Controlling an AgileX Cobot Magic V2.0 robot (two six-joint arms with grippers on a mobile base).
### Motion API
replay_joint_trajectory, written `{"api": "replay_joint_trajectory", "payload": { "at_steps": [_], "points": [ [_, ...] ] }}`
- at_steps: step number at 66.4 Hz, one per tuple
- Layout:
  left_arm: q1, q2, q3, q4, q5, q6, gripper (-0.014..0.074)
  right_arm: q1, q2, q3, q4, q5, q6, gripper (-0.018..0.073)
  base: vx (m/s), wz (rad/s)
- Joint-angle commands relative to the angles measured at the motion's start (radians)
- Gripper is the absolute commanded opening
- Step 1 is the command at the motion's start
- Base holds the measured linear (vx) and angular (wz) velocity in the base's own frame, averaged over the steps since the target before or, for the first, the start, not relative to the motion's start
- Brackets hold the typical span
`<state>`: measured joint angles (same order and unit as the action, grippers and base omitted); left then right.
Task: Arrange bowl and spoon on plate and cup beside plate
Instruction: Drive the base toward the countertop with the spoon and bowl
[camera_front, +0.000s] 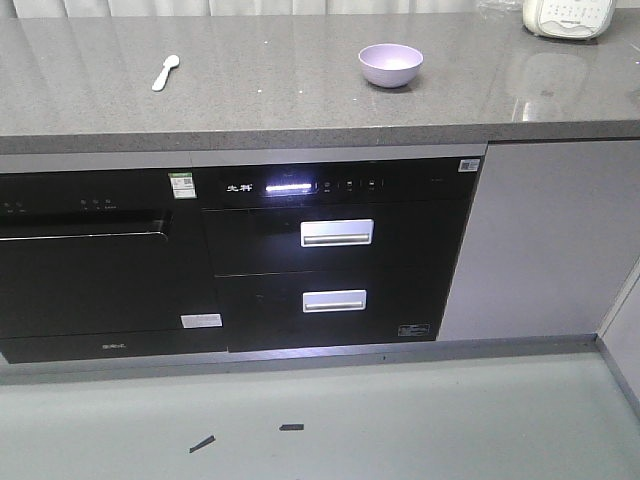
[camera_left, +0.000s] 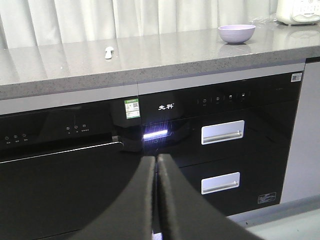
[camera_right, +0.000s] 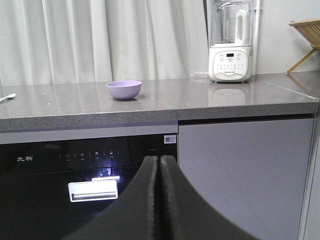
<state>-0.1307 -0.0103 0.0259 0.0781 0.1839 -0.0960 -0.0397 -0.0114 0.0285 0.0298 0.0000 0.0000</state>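
The lavender bowl (camera_front: 390, 65) is seen upright and empty on the grey stone countertop (camera_front: 300, 105), right of the centre and about midway between the front and back edges. The white spoon (camera_front: 165, 72) is laid flat well apart from it, toward the left end of the countertop. Its head is pointed to the back edge and its handle is angled toward the front.

A white blender (camera_right: 230, 45) is stood near the back edge further right, in front of pale curtains (camera_right: 100, 40). A wooden rack (camera_right: 307, 27) is partly shown at the far right.

Below the front edge, a black built-in appliance with two silver drawer handles (camera_front: 337, 233) is lit along its control strip. Two small dark scraps (camera_front: 202, 443) are seen on the floor in front of it.

The left gripper (camera_left: 156, 162) is held before the counter, its dark fingers clenched together with nothing between them. The right gripper (camera_right: 159, 161) is likewise pressed closed and empty, above countertop level.
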Motion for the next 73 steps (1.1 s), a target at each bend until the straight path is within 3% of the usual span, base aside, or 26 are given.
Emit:
{"api": "replay_joint_trajectory", "payload": {
  "at_steps": [1, 73],
  "points": [
    [-0.001, 0.007, -0.008, -0.003, -0.070, -0.013, -0.0006, -0.005, -0.008, 0.003, -0.003, -0.069, 0.000, -0.0003, 0.06, -0.04],
    [-0.001, 0.007, -0.008, -0.003, -0.070, -0.013, -0.0006, -0.005, -0.008, 0.003, -0.003, -0.069, 0.000, -0.0003, 0.06, -0.02]
  ]
}}
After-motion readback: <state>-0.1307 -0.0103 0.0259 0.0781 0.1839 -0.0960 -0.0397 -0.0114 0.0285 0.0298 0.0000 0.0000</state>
